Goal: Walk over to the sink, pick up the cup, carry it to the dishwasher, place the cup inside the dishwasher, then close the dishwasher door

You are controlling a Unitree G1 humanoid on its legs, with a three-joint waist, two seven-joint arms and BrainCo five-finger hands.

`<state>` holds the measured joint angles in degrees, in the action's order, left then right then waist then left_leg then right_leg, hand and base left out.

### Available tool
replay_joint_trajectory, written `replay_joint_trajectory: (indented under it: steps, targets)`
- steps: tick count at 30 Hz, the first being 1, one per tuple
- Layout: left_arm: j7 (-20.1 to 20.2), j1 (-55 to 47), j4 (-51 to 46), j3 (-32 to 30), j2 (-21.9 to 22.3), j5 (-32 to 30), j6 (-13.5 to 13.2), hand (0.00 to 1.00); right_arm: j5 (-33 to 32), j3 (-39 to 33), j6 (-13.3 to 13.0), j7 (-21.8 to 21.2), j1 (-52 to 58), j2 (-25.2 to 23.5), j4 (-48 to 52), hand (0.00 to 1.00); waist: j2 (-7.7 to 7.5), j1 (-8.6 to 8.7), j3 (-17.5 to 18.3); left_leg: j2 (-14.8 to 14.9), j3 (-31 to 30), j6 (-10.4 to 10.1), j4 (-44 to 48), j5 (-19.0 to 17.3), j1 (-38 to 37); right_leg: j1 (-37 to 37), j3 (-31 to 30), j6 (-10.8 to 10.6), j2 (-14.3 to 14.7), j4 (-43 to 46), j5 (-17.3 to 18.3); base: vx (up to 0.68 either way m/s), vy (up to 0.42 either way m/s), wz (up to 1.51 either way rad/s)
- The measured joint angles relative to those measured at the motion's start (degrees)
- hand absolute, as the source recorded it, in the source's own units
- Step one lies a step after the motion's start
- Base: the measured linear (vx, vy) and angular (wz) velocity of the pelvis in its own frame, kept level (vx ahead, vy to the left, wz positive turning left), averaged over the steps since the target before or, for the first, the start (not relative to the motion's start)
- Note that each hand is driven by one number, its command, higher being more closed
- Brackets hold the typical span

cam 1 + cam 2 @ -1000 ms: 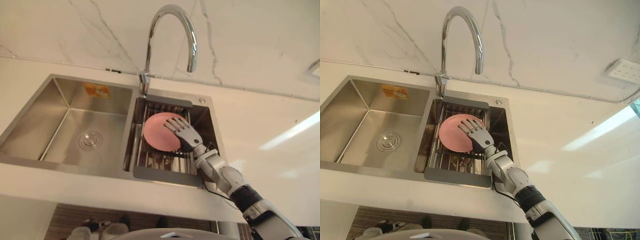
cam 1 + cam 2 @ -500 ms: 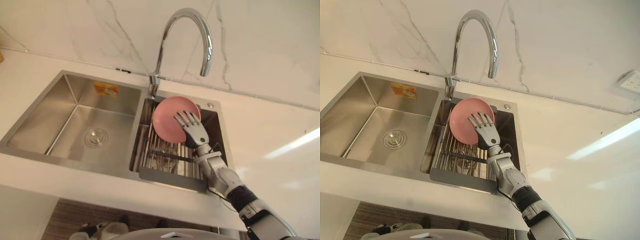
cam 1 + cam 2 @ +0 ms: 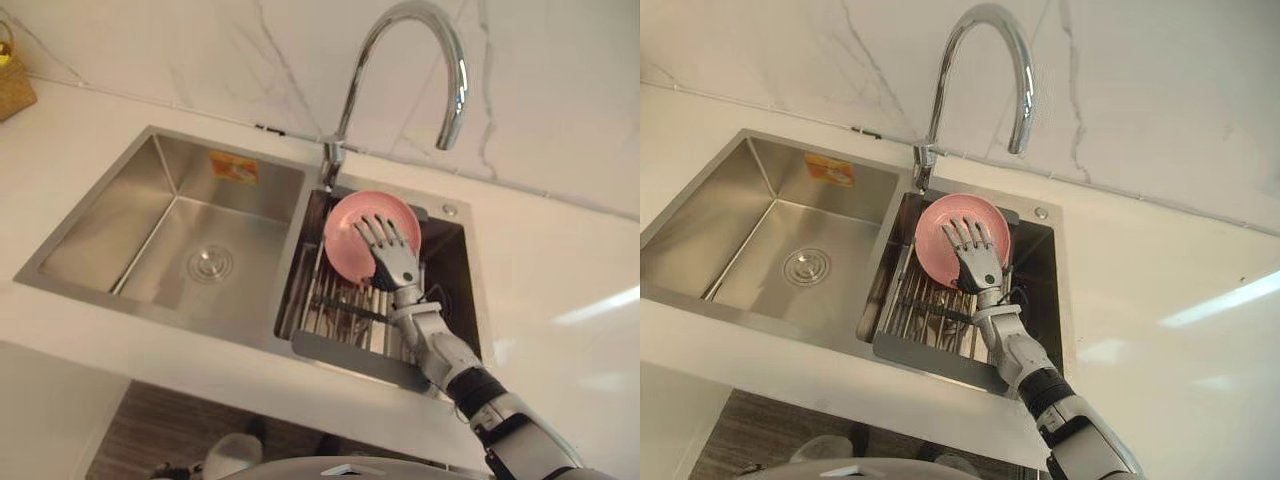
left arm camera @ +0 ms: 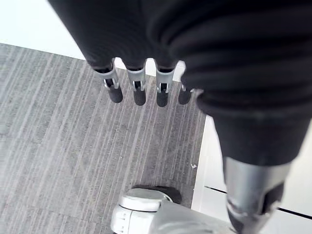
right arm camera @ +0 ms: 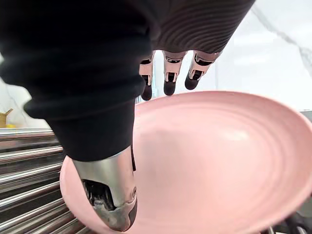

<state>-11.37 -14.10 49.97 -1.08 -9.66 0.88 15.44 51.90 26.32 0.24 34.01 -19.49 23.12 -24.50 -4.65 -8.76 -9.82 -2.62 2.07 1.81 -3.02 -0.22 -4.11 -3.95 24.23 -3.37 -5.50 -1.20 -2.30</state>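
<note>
A round pink plate (image 3: 355,235) is on the wire rack (image 3: 340,312) in the sink's right basin. My right hand (image 3: 390,262) is open against it. In the right wrist view the thumb (image 5: 109,195) presses the plate's (image 5: 219,161) ribbed inner face while the fingers (image 5: 169,83) spread toward its rim. The plate's lower edge lies over the rack bars, away from the base of the faucet. My left hand (image 4: 137,92) hangs beside me over grey floor with straight fingers, holding nothing. I see no cup.
The tall curved faucet (image 3: 400,40) arches right above the plate. The left basin (image 3: 190,240) is bare steel with a drain. White counter (image 3: 560,270) runs round the sink, and a woven basket (image 3: 12,85) stands at the far left by the marble wall.
The right hand has moved the pink plate toward the faucet base. The camera has also shifted, sliding the whole sink across the view.
</note>
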Motion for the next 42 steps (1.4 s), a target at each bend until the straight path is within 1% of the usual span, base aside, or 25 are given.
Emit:
replay_joint_trajectory:
  steps: [2, 5, 6, 7, 8, 9, 12, 13, 15, 17, 19, 21, 22, 23, 26, 29, 32, 33, 35, 39, 42]
  targets:
    - [-0.1, -0.3, 0.0, 0.0, 0.0, 0.0, 0.0, 0.0, -0.2, 0.0, 0.2, -0.4, 0.0, -0.1, -0.1, 0.0, -0.12, -0.05, 0.0, 0.0, 0.1, 0.1, 0.0, 0.0, 0.0, 0.0, 0.0, 0.0, 0.0, 0.0, 0.0, 0.0, 0.0, 0.0]
    - [-0.1, -0.3, -0.1, 0.0, 0.0, 0.0, -0.2, 0.0, -0.6, 0.0, -0.1, -2.8, 0.0, -0.2, -0.1, 0.0, -0.26, -0.09, -0.1, 0.0, 0.3, 0.3, 0.0, 0.1, -0.1, 0.0, -0.2, 0.0, 0.0, 0.0, 0.0, 0.02, 0.006, -0.05]
    - [-0.1, -0.2, -0.3, 0.0, 0.0, -0.1, -0.3, 0.0, -1.3, 0.0, -0.3, -4.6, 0.0, -0.2, -0.1, 0.0, -0.28, -0.13, -0.1, 0.0, 0.8, 0.4, 0.0, 0.0, -0.2, 0.0, -0.4, 0.0, 0.0, 0.0, 0.0, 0.01, 0.006, -0.07]
    - [-0.1, -0.2, -0.3, 0.0, 0.0, -0.1, -0.4, 0.0, -2.4, 0.0, -0.6, -5.4, 0.0, -0.2, -0.1, 0.0, -0.29, -0.13, -0.1, 0.0, 0.9, 0.4, 0.0, 0.0, -0.3, 0.0, -0.5, 0.0, 0.0, 0.0, 0.0, 0.01, 0.008, -0.1]
    - [-0.1, -0.2, -0.4, 0.0, 0.0, -0.1, -0.4, 0.0, -4.5, 0.0, -0.8, -6.7, -0.2, -0.2, -0.1, 0.0, -0.3, -0.15, -0.1, 0.0, 1.1, 0.4, 0.0, -0.1, -0.5, 0.0, -0.8, 0.0, 0.0, 0.0, 0.0, 0.01, 0.006, -0.13]
    - [-0.1, -0.2, -0.4, 0.0, 0.0, -0.1, -0.3, 0.0, -8.5, 0.0, -1.2, -8.0, -0.3, -0.3, -0.1, 0.0, -0.31, -0.16, -0.1, 0.0, 1.2, 0.4, 0.0, -0.2, -0.8, 0.0, -1.2, 0.0, 0.0, 0.2, 0.0, 0.0, 0.005, -0.14]
    - [-0.4, -0.1, -0.4, -0.1, 0.0, -0.3, -0.3, 0.0, -15.3, -0.1, -1.4, -9.6, -0.2, -0.6, 0.0, 0.0, -0.4, -0.05, -0.1, 0.0, 1.7, 0.5, 0.0, -0.3, -1.0, 0.0, -1.7, 0.0, 0.0, 0.4, 0.0, -0.01, 0.01, -0.1]
    - [-0.5, 0.0, -0.4, -0.1, 0.0, -1.1, -0.2, 0.0, -18.7, -0.5, -1.6, -10.0, 0.2, -1.0, 0.5, 0.0, -0.5, 0.11, 0.0, 0.0, 1.9, 0.6, 0.0, -0.4, -1.1, 0.0, -1.8, 0.0, 0.0, 0.5, 0.0, -0.02, 0.015, -0.06]
    - [-0.6, 0.1, -0.3, -0.9, 0.2, -1.1, -0.2, 0.0, -22.9, -3.3, -1.8, -10.2, 2.4, -2.8, 3.2, 0.0, -0.71, 0.21, 0.1, 0.1, 2.4, 0.6, 0.0, -0.5, -1.2, 0.0, -2.0, 0.0, 0.0, 0.5, 0.0, -0.02, 0.012, -0.06]
    - [-0.8, 0.0, -0.2, -1.5, 0.4, -1.2, 0.1, 0.0, -27.5, -6.5, -3.0, -10.3, 6.0, -5.2, 9.3, 0.0, -0.75, 0.85, 0.1, 0.1, 2.7, 0.6, 0.1, -0.6, -1.3, 0.0, -2.3, 0.0, 0.0, 0.6, 0.0, -0.01, 0.008, -0.06]
    - [-0.8, 0.0, 0.2, -2.7, 0.8, -1.3, 0.2, 0.0, -29.1, -8.6, -4.0, -10.3, 8.5, -6.2, 14.4, 0.0, -0.75, 1.25, 0.1, 0.1, 3.3, 0.6, 0.2, -0.8, -1.7, 0.0, -3.0, 0.0, 0.0, 0.7, 0.0, -0.01, 0.014, -0.16]
    - [-0.9, -0.2, 0.3, -3.5, 1.3, -1.8, 0.2, 0.0, -29.6, -10.6, -4.8, -10.1, 10.8, -7.1, 18.7, 0.0, -0.77, 1.76, 0.1, 0.2, 4.3, 0.6, 0.5, -1.2, -2.1, 0.0, -4.0, -0.1, 0.0, 0.9, 0.0, -0.02, 0.015, -0.27]
    - [-0.9, -0.2, 0.3, -3.5, 1.3, -2.1, 0.2, 0.0, -29.7, -11.0, -5.2, -10.1, 11.4, -7.1, 19.4, 0.0, -0.77, 2.02, 0.1, 0.2, 4.4, 0.6, 0.7, -1.4, -2.0, 0.1, -4.3, -0.1, 0.0, 0.9, -0.1, -0.02, 0.021, -0.2]
    - [-1.0, -0.2, 0.4, -3.5, 1.5, -2.6, 0.2, 0.0, -30.1, -11.4, -5.6, -10.1, 11.9, -7.1, 19.9, 0.0, -0.81, 2.69, 0.2, 0.2, 4.7, 0.7, 1.0, -1.7, -2.0, 0.1, -4.7, -0.2, 0.1, 0.9, -0.1, -0.02, 0.029, -0.16]
    - [-1.2, -0.1, 0.4, -3.5, 1.7, -3.4, 0.2, 0.0, -31.5, -12.1, -6.5, -10.3, 14.4, -7.3, 22.0, 0.0, -0.82, 3.26, 0.2, 0.2, 5.8, 0.6, 1.0, -2.0, -2.0, 0.6, -5.6, -0.1, 0.1, 0.8, -0.4, -0.01, 0.027, -0.19]
    - [-2.0, -0.1, 0.4, -3.5, 1.7, -3.3, 0.2, 0.0, -31.9, -13.4, -7.0, -13.4, 15.4, -7.9, 22.1, 0.0, -0.82, 4.02, 0.2, 0.2, 6.4, 0.7, 1.1, -2.0, -2.0, 0.9, -6.4, -0.2, 0.2, 0.8, -0.6, 0.0, 0.019, -0.11]
    - [-2.2, -0.1, 0.5, -3.4, 1.7, -3.3, 0.3, 0.0, -31.7, -13.2, -7.5, -17.8, 17.3, -8.0, 24.3, 0.0, -0.79, 4.14, 0.2, 0.2, 6.6, 0.8, 2.0, -2.5, -1.7, 0.8, -6.5, -0.2, 0.2, 0.7, -0.6, 0.01, 0.01, -0.05]
    - [-2.2, 0.0, 0.5, -3.4, 1.7, -3.3, 0.3, 0.0, -31.2, -12.9, -7.4, -19.2, 17.6, -8.0, 24.2, 0.0, -0.76, 4.15, 0.2, 0.2, 6.7, 0.8, 2.0, -2.6, -1.8, 0.8, -6.6, -0.2, 0.2, 0.7, -0.6, 0.01, 0.007, -0.04]
    - [-2.2, 0.0, 0.5, -3.3, 1.7, -3.3, 0.3, 0.0, -31.1, -12.7, -7.3, -20.4, 17.9, -8.0, 24.0, 0.0, -0.76, 4.14, 0.2, 0.2, 6.7, 0.8, 2.0, -2.6, -1.8, 0.8, -6.5, -0.2, 0.2, 0.6, -0.6, 0.0, 0.0, 0.0]
    - [-2.2, 0.0, 0.6, -3.2, 1.7, -3.2, 0.3, 0.0, -29.0, -10.6, -6.9, -21.2, 18.0, -8.0, 23.7, 0.0, -0.72, 4.13, 0.2, 0.2, 6.5, 0.8, 2.2, -2.6, -1.9, 0.7, -6.3, -0.1, 0.2, 0.4, -0.7, 0.0, 0.0, 0.02]
    - [-2.2, 0.0, 0.6, -3.1, 1.6, -2.7, 0.4, 0.0, -28.9, -9.2, -5.2, -21.2, 16.8, -7.8, 23.4, 0.0, -0.62, 3.98, 0.3, 0.2, 5.8, 0.7, 2.8, -2.6, -1.1, 0.5, -5.9, -0.1, 0.2, 0.1, -0.8, -0.03, 0.004, 0.09]
